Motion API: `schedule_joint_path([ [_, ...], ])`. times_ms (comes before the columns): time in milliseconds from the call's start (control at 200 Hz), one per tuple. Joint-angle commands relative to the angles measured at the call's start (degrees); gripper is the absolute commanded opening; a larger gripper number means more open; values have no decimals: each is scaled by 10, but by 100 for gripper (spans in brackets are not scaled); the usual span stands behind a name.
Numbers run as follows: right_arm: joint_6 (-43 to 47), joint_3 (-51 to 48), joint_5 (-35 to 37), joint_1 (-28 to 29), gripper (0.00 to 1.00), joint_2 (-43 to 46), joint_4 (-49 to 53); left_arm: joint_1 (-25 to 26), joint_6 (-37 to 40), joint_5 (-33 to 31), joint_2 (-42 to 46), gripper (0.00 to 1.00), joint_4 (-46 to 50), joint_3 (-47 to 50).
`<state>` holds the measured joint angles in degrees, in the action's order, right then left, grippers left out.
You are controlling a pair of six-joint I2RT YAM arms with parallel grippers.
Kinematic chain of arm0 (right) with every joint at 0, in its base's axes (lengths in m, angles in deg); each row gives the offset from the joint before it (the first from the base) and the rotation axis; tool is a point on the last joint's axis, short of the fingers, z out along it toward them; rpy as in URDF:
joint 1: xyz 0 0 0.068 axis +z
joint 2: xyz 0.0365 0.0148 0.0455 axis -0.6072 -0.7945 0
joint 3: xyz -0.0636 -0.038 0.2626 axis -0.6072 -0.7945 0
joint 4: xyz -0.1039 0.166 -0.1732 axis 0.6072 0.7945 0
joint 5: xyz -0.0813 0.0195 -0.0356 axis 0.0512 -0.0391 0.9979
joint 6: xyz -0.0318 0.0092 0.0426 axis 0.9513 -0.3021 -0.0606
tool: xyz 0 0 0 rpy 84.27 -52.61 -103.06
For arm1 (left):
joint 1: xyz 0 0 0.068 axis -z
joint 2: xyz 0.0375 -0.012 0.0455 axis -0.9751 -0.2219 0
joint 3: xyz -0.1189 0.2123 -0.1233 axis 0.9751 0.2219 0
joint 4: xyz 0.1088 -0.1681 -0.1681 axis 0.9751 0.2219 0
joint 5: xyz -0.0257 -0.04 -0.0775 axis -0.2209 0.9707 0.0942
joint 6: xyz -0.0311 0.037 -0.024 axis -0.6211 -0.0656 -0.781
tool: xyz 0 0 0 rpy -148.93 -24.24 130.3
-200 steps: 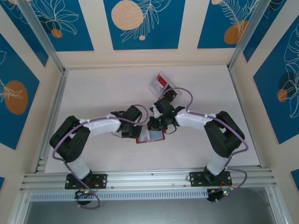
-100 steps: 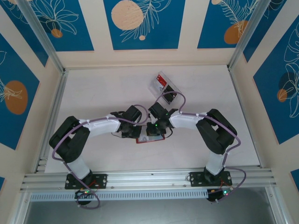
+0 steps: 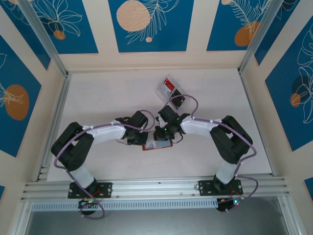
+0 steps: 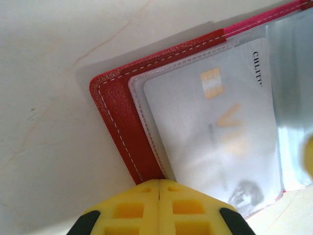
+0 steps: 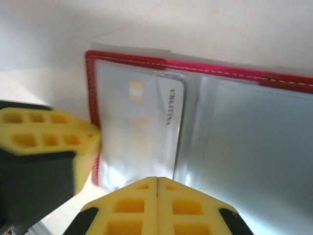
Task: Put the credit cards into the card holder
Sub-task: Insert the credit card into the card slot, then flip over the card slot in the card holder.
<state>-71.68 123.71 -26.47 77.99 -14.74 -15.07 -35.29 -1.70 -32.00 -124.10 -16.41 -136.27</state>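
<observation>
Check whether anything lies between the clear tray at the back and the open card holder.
No loose thing shows between the clear tray and the card holder. The right gripper and its wrist hang over that stretch, hiding part of it.

pale table carries the open card holder and clear tray.

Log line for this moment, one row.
left gripper: shut, at holder edge | right gripper: shut, over holder | card: inside holder

It was a robot lab test cell: a white table edged by aluminium rails, enclosed by blue leaf-printed wall panels.
</observation>
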Motion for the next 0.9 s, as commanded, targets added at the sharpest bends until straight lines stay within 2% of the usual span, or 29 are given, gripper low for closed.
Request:
schedule_joint_path([
  [0,44,35,46,-19,0,33,77,8,-4,-6,-14,0,-11,20],
  [370,63,77,128,-33,0,-44,137,8,-5,-10,-6,0,-6,20],
  [555,55,78,133,-19,0,-68,143,8,-3,-9,-9,0,-6,18],
  [700,50,85,102,-7,0,-88,134,8,-3,-7,-11,0,-7,15],
  [895,28,72,-1,-19,0,-90,81,8,-2,-8,-9,0,-3,13],
])
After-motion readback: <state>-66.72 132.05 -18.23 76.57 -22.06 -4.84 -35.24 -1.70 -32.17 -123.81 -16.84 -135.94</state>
